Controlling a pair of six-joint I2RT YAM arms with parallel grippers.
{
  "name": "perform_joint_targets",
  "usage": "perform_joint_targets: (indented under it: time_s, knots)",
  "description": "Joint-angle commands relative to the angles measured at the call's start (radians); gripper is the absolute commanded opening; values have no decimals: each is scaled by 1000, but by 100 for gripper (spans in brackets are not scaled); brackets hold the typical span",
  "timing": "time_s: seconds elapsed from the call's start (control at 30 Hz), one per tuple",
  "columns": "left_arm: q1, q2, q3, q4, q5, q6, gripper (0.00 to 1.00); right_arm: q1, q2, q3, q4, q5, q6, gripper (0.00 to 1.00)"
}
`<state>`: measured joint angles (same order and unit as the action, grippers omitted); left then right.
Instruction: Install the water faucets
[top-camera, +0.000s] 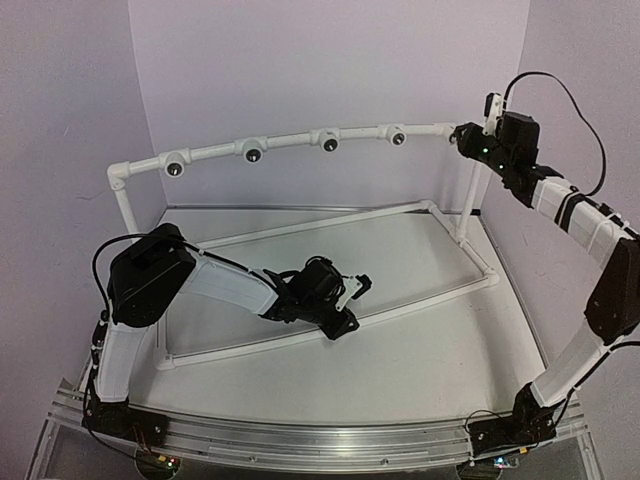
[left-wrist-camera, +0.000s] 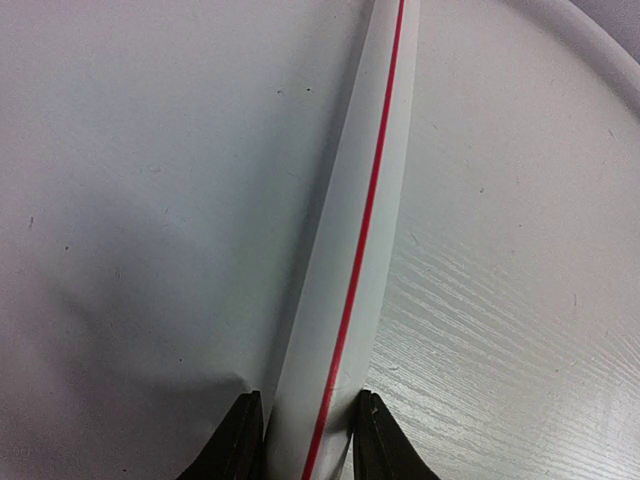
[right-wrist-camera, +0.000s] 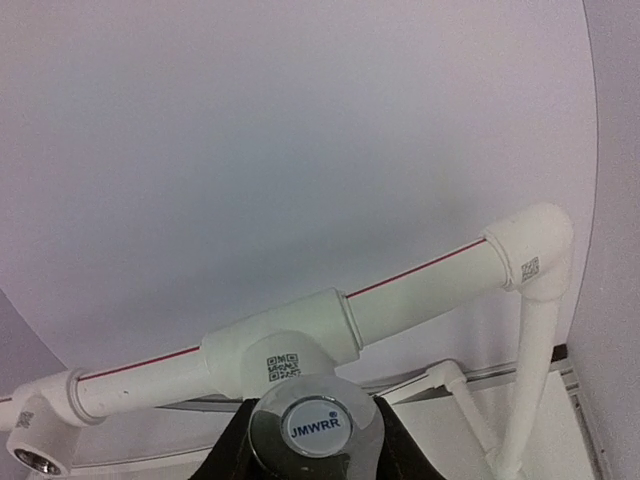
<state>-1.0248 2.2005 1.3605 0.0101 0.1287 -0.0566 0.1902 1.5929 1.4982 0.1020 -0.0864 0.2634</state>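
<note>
While the overhead view shows a white pipe frame standing on a pale table, the two black arms are at opposite ends of it. The frame's raised top rail runs along the back and carries four round fittings with dark holes.

The right gripper is raised at the right end of that rail. In its wrist view, its dark fingers are closed on either side of a shiny silver water faucet. The faucet has a round white cap that reads JMWRR. It sits directly against a white tee fitting on the rail, which has a thin red stripe. A corner elbow lies further to the right. Whether the faucet is threaded into the tee cannot be seen. Another fitting, with a metal-lined hole, shows at the lower left edge.

The left gripper is low over the table. It clasps the front floor pipe, a white tube with a red stripe, with one finger pressed to each side.
</note>
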Motion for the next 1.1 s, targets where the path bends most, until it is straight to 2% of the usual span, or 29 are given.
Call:
perform_joint_targets:
  time_s: [0.0, 0.33, 0.37, 0.4, 0.43, 0.47, 0.5, 0.53, 0.57, 0.63, 0.67, 0.8, 0.9, 1.0, 1.07]
  knots:
    - [-12, 179, -113, -457, -18, -72, 0, 89, 3, 38, -56, 1, -309, 0]
    - [-13, 183, -107, -465, -19, -71, 0, 136, 13, 58, -56, 85, -403, 0]
    - [-12, 182, -106, -466, -20, -71, 0, 136, 13, 61, -56, 86, -399, 3]
    - [-12, 182, -106, -466, -21, -71, 0, 136, 12, 66, -57, 106, -389, 12]
    - [-12, 181, -107, -466, -22, -71, 0, 137, 7, 71, -58, 125, -369, 29]
    - [-12, 180, -107, -466, -24, -71, 0, 137, 3, 77, -60, 128, -353, 37]
    - [-12, 179, -107, -466, -25, -71, 0, 136, -6, 84, -66, 123, -324, 50]
    - [-12, 178, -107, -468, -27, -71, 0, 136, -13, 91, -72, 122, -310, 56]
    - [-12, 180, -105, -468, -27, -71, 0, 137, -25, 102, -85, 134, -280, 73]
    - [-12, 182, -100, -472, -28, -72, 0, 136, -44, 121, -125, 152, -242, 95]
    - [-12, 184, -92, -478, -29, -69, 1, 136, -56, 124, -152, 149, -219, 98]
    - [-12, 183, -74, -490, -37, -66, 3, 135, -144, 96, -227, 147, -180, 98]
    - [-12, 183, -61, -501, -38, -65, 9, 136, -202, 71, -317, 252, -174, 98]
    - [-12, 179, -46, -514, -44, -65, 23, 136, -284, 11, -341, 347, -182, 98]
    - [-12, 169, -41, -524, -48, -65, 37, 136, -349, -18, -349, 367, -188, 98]
